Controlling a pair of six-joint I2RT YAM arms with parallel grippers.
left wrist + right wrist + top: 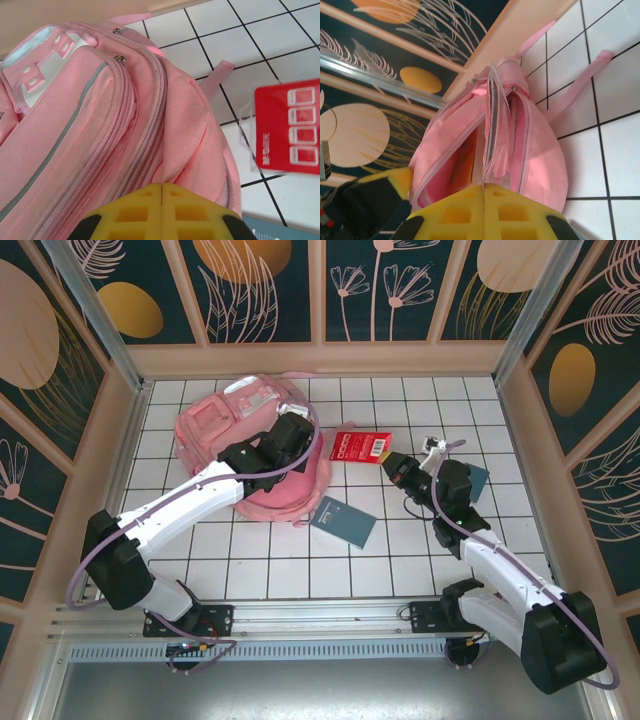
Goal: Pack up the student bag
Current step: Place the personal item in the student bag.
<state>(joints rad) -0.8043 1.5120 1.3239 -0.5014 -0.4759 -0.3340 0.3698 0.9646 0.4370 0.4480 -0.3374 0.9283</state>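
Packing unfinished: both jaws clenched, left on backpack fabric, right empty, large soft pink fabric backpack [205,430] open under left jaws, ahead of right jaws; next move requires unclenching to grasp flat red packet [360,447] beside right jaws.

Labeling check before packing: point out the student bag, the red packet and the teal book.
student bag [205,430]: top external view, front pocket panel.
red packet [360,447]: top external view, centre of red face.
teal book [343,523]: top external view, centre of cover.

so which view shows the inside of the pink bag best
Right wrist: it looks into the open compartment of the student bag. Top external shows the bag from above, partly under the left arm; left wrist shows its front pockets and zippers.
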